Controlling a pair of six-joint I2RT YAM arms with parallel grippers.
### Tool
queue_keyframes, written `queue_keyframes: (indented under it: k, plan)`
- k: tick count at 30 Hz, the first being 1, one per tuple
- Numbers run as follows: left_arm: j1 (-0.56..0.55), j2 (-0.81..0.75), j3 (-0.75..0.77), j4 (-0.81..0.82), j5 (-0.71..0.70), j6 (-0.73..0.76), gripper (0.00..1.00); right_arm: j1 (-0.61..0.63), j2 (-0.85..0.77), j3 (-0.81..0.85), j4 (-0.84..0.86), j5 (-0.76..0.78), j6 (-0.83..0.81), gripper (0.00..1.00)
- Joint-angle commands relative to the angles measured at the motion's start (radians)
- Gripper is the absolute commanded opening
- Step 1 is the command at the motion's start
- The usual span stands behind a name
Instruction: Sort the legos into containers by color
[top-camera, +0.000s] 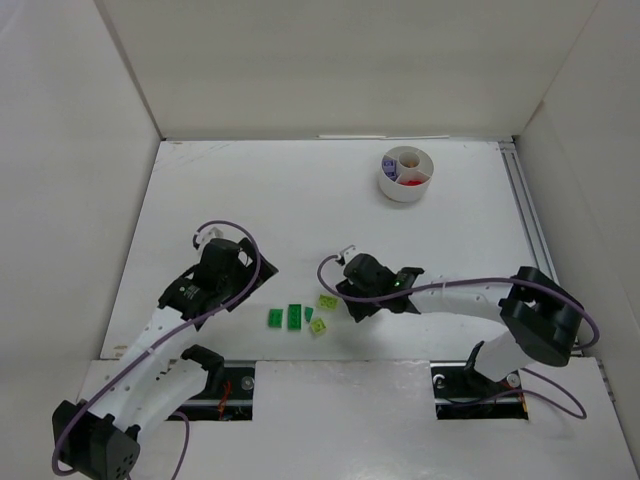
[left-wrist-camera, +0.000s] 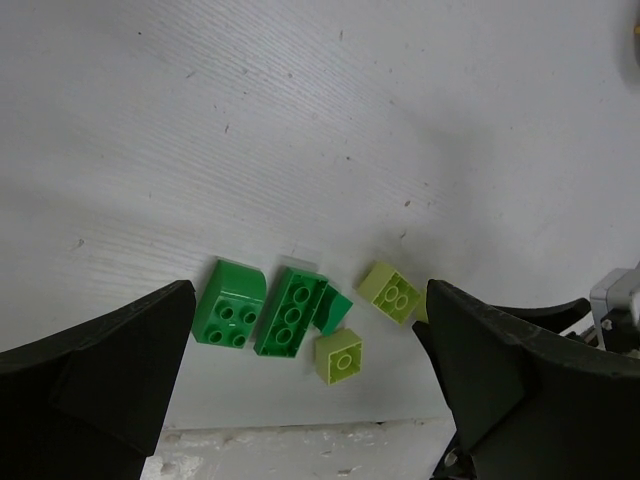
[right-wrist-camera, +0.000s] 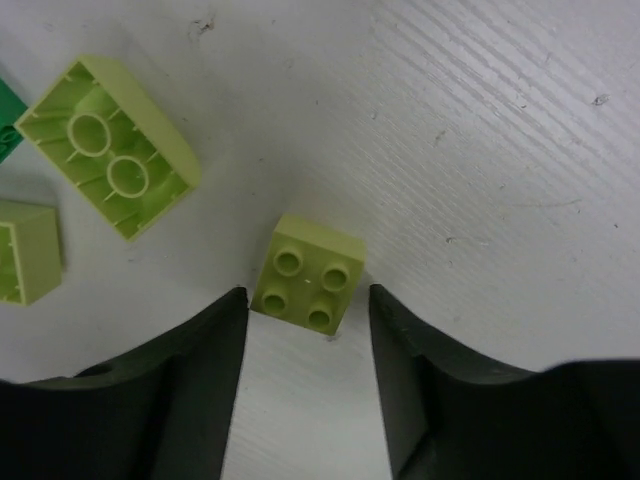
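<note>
progress check. landmark = the long dark green brick (left-wrist-camera: 290, 312) in the loose cluster on the surface (top-camera: 300, 200).

left gripper (left-wrist-camera: 310, 305): hangs to the left of and behind the landmark, fingers wide, holding nothing.

loose pieces, left to right:
- dark green sloped brick (left-wrist-camera: 230, 308), just off the landmark's left side
- small dark green piece (left-wrist-camera: 337, 312), against its right side
- lime square brick (left-wrist-camera: 340, 357), just right of it, toward the arm bases
- upturned lime brick (right-wrist-camera: 110, 145), near it on the right
- lime four-stud brick (right-wrist-camera: 307, 272), the farthest right of it in the cluster

six pieces with the landmark, all unsorted.

right gripper (right-wrist-camera: 308, 296): low at the surface, right of the landmark. its fingers are narrowed to either side of the four-stud brick, which sits flat at their tips. cannot tell whether it is pinched or only flanked.

divided white dish (top-camera: 400, 193): well apart from the landmark, far right and toward the back wall. a red piece (top-camera: 413, 183) lies in one compartment and a purple piece (top-camera: 390, 172) in another. both are too small to count.

judgement: reds and purples look done, as none show on the surface. all greens and limes remain. the lime four-stud brick looks like the step in hand. about half done at best.
</note>
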Motion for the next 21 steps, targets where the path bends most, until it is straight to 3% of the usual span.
queue_keyframes:
  k: [1,4,6,9,12,15,21]
  plan:
    - [0.006,-0.017,-0.007,-0.019,-0.019,0.0,1.0,0.002,0.028,0.019,0.05,0.022,0.022,0.54]
    - [0.006,-0.026,-0.007,-0.019,-0.019,0.011,1.0,0.002,0.038,0.028,0.05,0.022,0.013,0.34]
    - [0.006,-0.026,-0.007,0.004,-0.009,0.041,1.0,0.002,-0.001,0.056,0.014,0.067,0.013,0.25]
    - [0.006,-0.017,-0.007,0.039,0.019,0.077,1.0,-0.013,-0.038,0.102,-0.006,0.105,-0.03,0.25]
    - [0.006,0.015,-0.007,0.106,0.074,0.124,1.0,-0.108,-0.063,0.163,-0.006,0.066,-0.102,0.23]
    - [0.006,0.061,-0.007,0.2,0.122,0.195,1.0,-0.264,-0.063,0.245,0.003,-0.074,-0.191,0.22]
    - [-0.007,0.253,0.06,0.383,0.248,0.371,1.0,-0.585,-0.02,0.46,0.003,-0.16,-0.262,0.23]
